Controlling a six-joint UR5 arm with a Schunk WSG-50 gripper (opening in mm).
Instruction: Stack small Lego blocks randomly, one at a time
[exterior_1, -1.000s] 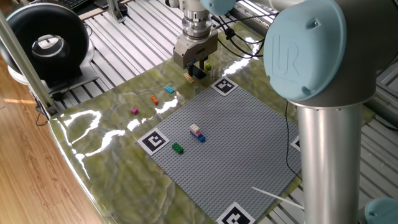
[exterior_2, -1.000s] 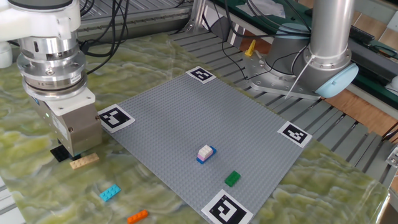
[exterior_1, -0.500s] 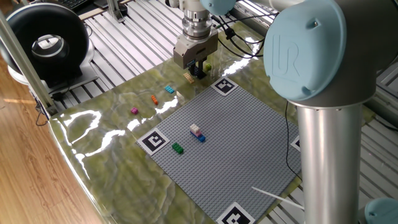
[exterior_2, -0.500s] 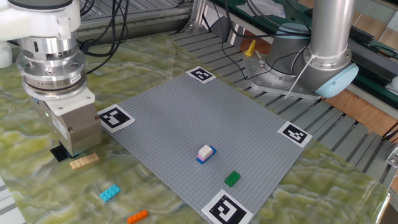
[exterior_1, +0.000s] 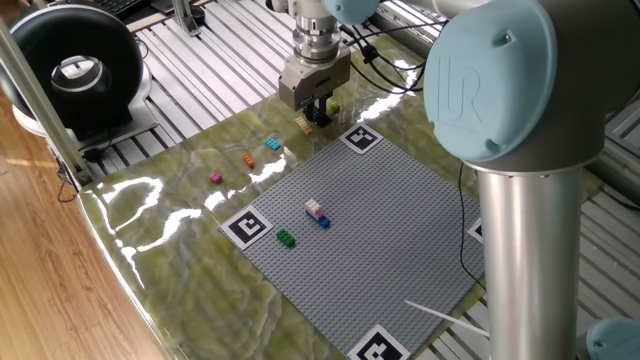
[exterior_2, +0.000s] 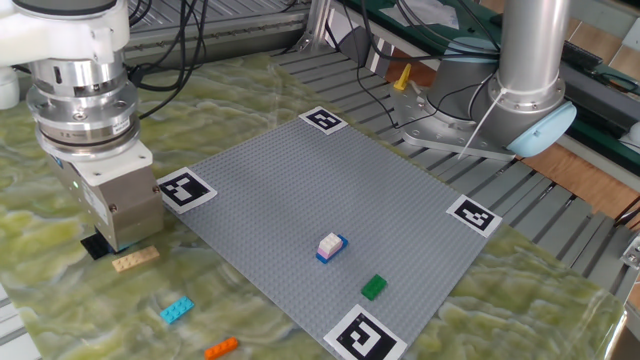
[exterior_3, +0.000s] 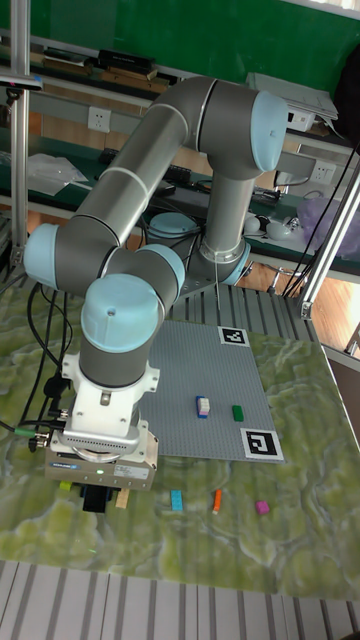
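The gripper (exterior_1: 318, 110) hangs low over the green marbled table (exterior_2: 520, 300), off the corner of the grey baseplate (exterior_2: 330, 190); its black fingers show below the body (whether the jaws are apart or together cannot be told). A tan block (exterior_2: 135, 259) lies just beside the fingers, a yellow-green one (exterior_1: 334, 108) near the gripper. Cyan (exterior_2: 176, 310), orange (exterior_2: 221, 347) and magenta (exterior_1: 216, 178) blocks sit apart on the table. On the baseplate, a white-pink block tops a blue one (exterior_2: 331, 246), with a green block (exterior_2: 374, 287) near
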